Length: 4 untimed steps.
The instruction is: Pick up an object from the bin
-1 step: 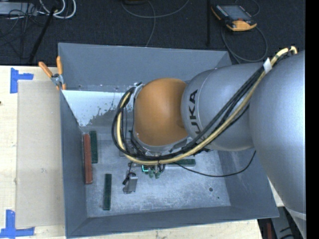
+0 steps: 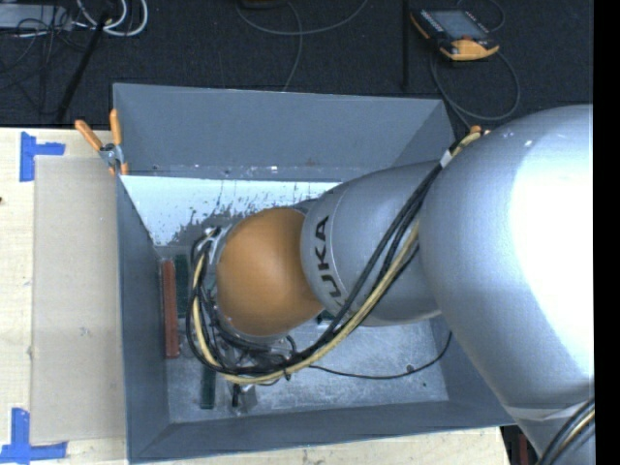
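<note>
The arm reaches down into the left half of the grey bin. Its rounded orange cover and looped cables hide most of the gripper beneath, and whether it is open or closed cannot be told. Just left of the cover, a long, thin reddish-brown strip lies flat on the bin floor along the left wall. Near the front-left corner, close beside the gripper, sits a small dark green piece whose shape is unclear.
</note>
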Tool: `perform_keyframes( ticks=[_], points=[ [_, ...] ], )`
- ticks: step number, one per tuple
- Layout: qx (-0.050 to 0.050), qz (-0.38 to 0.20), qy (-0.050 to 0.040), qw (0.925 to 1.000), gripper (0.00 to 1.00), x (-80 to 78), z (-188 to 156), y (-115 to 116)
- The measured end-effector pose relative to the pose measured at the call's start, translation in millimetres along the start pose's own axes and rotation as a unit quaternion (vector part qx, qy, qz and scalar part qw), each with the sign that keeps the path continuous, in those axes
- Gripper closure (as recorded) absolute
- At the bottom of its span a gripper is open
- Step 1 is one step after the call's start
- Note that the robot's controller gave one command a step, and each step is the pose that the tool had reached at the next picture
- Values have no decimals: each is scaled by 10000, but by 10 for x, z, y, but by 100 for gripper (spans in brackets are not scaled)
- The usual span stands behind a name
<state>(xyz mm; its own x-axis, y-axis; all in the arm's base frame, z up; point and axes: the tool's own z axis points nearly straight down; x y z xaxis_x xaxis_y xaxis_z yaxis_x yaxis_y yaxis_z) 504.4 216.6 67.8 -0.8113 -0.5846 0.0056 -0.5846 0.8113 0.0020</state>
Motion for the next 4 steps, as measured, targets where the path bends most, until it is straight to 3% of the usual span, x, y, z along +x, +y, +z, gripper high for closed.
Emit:
perform_keyframes(
  ticks=[1, 2, 3, 4],
  points=[
    [12, -2247, -32, 9744, 0, 43, -322, 131],
    [13, -3011, -25, 9536, 0, -37, -315, 88],
    [10, -3454, -20, 9385, 0, -168, -4, 106],
    [6, -3422, -20, 9396, 0, -166, 3, 109]
  ],
)
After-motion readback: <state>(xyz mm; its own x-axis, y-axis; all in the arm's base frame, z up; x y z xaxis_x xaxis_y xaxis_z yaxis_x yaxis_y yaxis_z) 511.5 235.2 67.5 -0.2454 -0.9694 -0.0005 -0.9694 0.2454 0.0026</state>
